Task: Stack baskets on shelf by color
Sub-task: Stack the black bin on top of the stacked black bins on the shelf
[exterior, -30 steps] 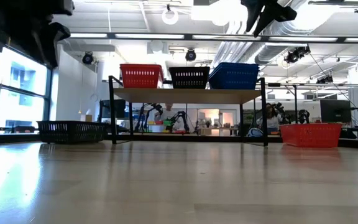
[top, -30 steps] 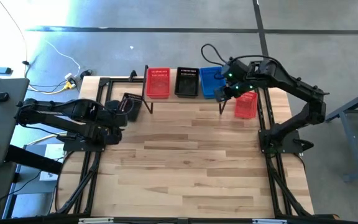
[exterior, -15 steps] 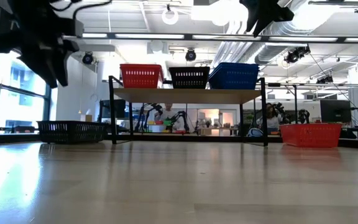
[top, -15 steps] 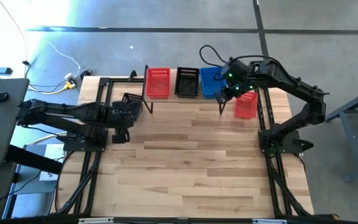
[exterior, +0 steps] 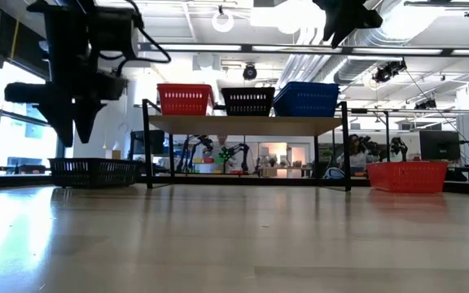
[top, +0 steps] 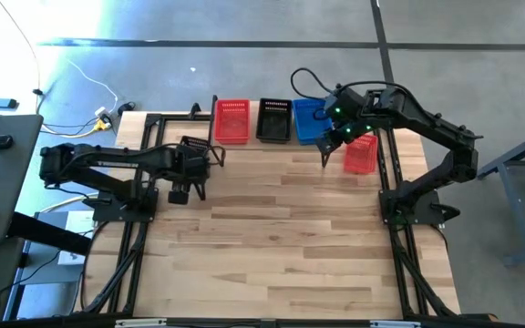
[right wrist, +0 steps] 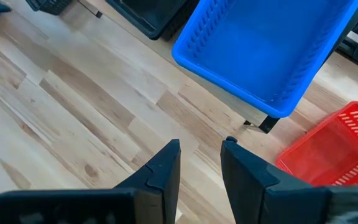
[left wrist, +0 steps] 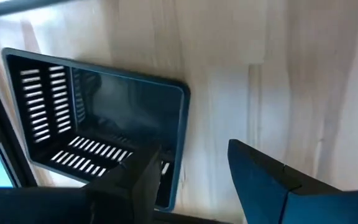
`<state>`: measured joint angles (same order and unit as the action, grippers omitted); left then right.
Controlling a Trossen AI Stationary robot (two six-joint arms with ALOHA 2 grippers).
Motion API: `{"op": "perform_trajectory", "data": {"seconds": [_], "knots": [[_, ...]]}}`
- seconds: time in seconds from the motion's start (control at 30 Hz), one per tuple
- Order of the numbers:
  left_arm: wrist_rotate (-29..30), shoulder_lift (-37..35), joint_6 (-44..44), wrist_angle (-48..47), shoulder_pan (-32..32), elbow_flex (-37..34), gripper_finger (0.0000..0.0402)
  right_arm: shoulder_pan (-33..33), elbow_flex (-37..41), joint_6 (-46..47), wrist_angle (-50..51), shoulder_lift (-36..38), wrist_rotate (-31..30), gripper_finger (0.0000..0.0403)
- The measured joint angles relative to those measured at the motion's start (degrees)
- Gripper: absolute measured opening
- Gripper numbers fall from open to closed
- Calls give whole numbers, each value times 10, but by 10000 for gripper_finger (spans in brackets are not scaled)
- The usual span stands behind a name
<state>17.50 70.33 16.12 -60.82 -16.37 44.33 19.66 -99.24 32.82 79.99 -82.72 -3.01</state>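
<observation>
Three baskets line the shelf [top: 272, 142] by colour, so the part-open left hand [top: 186, 189] hovers beside the stray black basket [top: 192, 153]; right hand [top: 334, 140] empty

A robotics lab: exposed ceiling ducts [exterior: 397, 20], monitors [exterior: 440, 145]

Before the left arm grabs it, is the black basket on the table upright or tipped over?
Upright. The black basket sits flat on the table with its open mouth facing up; its slotted sides show in the left wrist view.
</observation>
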Motion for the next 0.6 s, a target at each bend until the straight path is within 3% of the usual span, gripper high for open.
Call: {"op": "perform_trajectory", "data": {"seconds": [0.6], "knots": [[33,120,71,14,-32,0,174,0,0,-18,4,0,2,99]]}}
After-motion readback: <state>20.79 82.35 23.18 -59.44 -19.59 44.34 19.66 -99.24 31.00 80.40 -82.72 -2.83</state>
